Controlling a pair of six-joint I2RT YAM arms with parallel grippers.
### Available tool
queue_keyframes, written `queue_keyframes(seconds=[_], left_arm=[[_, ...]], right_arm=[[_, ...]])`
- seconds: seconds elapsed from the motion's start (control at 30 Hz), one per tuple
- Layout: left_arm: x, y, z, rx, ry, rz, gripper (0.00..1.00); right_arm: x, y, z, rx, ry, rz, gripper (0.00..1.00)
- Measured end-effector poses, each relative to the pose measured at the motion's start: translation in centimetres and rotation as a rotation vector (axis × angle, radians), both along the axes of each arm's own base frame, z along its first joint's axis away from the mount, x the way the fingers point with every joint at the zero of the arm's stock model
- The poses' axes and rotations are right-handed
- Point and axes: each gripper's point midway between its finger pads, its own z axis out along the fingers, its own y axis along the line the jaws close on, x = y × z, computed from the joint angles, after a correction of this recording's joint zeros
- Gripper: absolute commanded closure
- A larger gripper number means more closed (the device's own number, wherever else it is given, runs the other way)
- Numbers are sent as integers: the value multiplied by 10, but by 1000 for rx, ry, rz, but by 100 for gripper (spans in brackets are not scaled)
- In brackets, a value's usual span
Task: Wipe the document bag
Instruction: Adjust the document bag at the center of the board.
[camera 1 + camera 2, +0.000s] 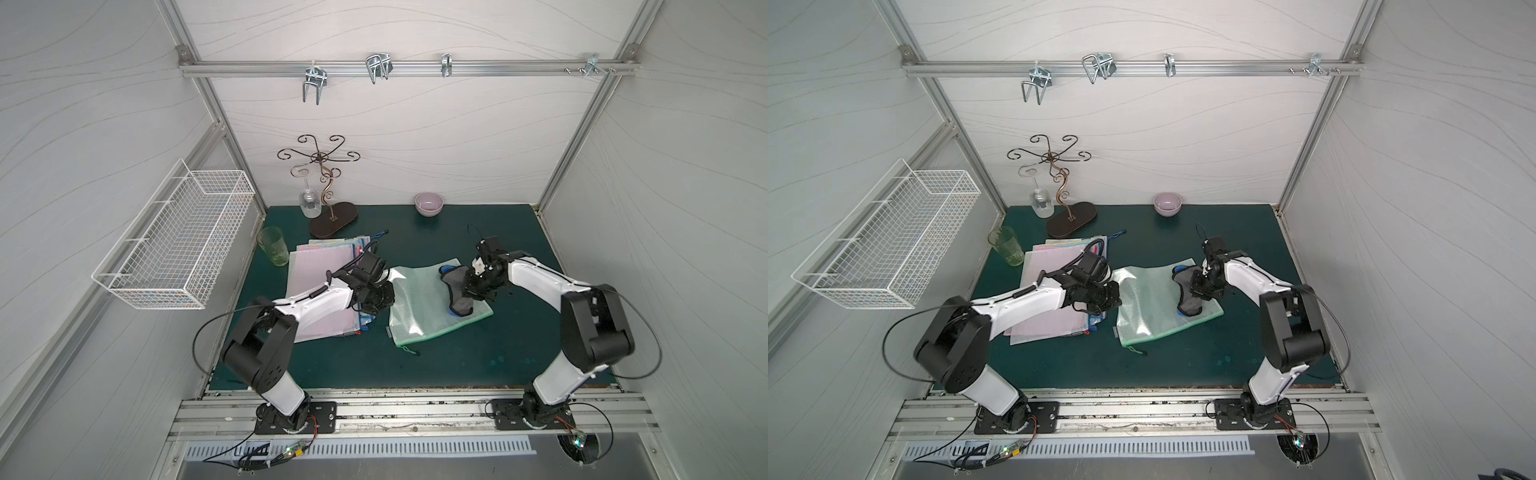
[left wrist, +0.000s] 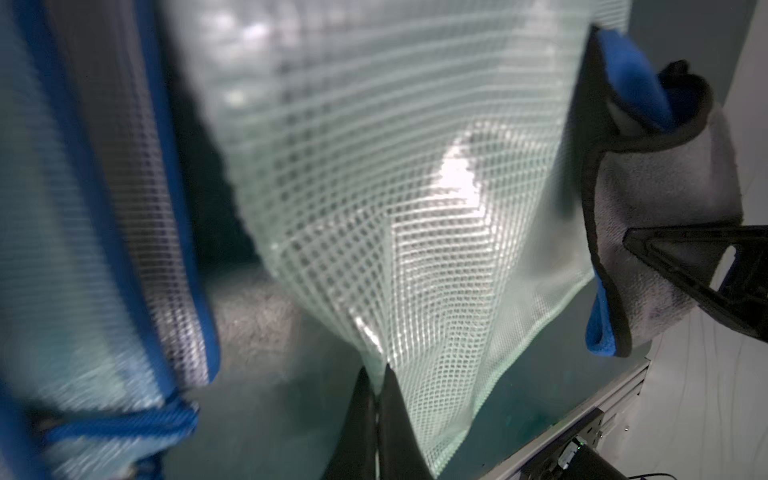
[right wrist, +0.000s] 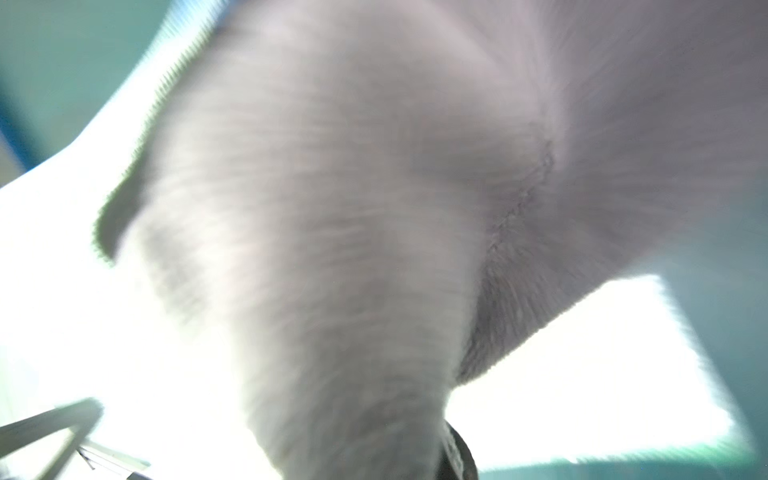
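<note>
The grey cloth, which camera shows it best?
The top views: in both top views nearly the whole grey cloth shows, lying on the green document bag under the right gripper. The left wrist view is closer, showing blue trim, but only part. The right wrist view is filled with blurred grey pile.

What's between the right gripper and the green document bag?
The grey cloth: the right gripper holds it down on the green document bag, as both top views show.
</note>
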Motion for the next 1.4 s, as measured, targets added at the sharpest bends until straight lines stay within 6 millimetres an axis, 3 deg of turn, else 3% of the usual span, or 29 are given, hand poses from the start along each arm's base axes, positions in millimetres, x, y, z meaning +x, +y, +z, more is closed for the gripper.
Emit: queue_keyframes(seconds=[0.1, 0.23, 0.43, 0.5, 0.57, 0.67, 0.73, 0.97, 1.1, 1.23, 1.37, 1.4], left_arm=[[10, 13, 69, 50, -167, -21, 100], [12, 41, 156, 137, -355, -9, 100], [-7, 86, 253, 341, -541, 22, 100], [-16, 90, 275, 423, -587, -1, 100], [-20, 82, 285, 477, -617, -39, 100], [-23, 52, 271, 534, -609, -141, 100], [-23, 22, 244, 556, -573, -225, 100], [-38, -114, 76, 513, -292, -550, 100], [-58, -162, 6, 448, -167, -670, 100], [-76, -188, -30, 370, -85, -739, 100], [-82, -201, -34, 299, -59, -761, 100], [-82, -204, -33, 283, -62, -764, 93]], right_arm=[[4, -10, 39, -12, -115, -27, 100], [2, -27, 62, -35, -190, -75, 100], [-10, -50, 44, -74, -147, -137, 100], [-14, -52, 37, -79, -126, -146, 100], [-17, -55, 32, -82, -115, -154, 100], [-21, -63, 32, -80, -115, -179, 100], [-21, -70, 36, -76, -128, -208, 100], [-21, -94, 66, -75, -231, -316, 100], [-24, -101, 83, -87, -291, -345, 100], [-27, -107, 87, -109, -311, -362, 100], [-30, -111, 86, -127, -307, -370, 100], [-30, -111, 86, -128, -306, -369, 100]])
